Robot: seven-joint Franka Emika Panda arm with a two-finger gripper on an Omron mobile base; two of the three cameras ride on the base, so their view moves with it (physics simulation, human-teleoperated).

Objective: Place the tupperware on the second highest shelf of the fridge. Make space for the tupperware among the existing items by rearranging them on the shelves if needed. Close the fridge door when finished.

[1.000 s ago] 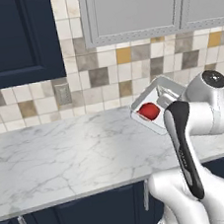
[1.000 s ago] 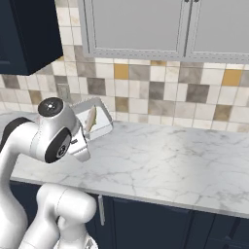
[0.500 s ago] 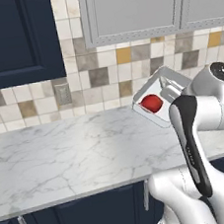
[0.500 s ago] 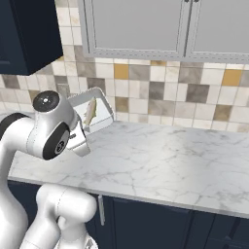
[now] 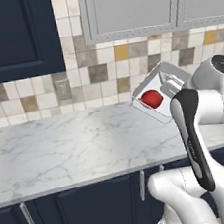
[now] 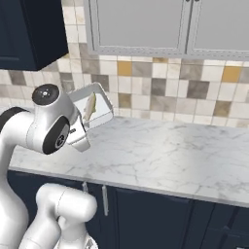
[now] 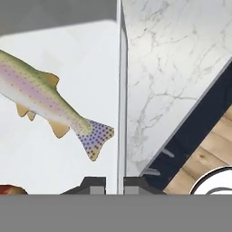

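The tupperware [image 5: 165, 79] is a clear rectangular box held tilted above the marble counter [image 5: 64, 149], also seen as a tupperware [image 6: 99, 111] in the right base view. A red round food [image 5: 151, 98] and a speckled fish [image 7: 41, 97] lie inside it. My gripper [image 7: 115, 185] is shut on the box's thin side wall [image 7: 120, 113], one fingertip on each side. In the base views the hand sits behind my white arm, next to the box. The fridge, its shelf, its door and the existing items are out of view.
A tiled backsplash [image 5: 99, 73] with a wall outlet [image 5: 62, 90] runs behind the counter. Grey upper cabinets [image 5: 131, 7] hang above, a dark navy cabinet [image 5: 15, 36] at the left. Navy base cabinets [image 6: 146, 214] stand below, over a wood floor [image 7: 213, 149].
The arm has risen a little and swung slightly to the right in the left base view, carrying the tupperware up with it. The grip is unchanged.
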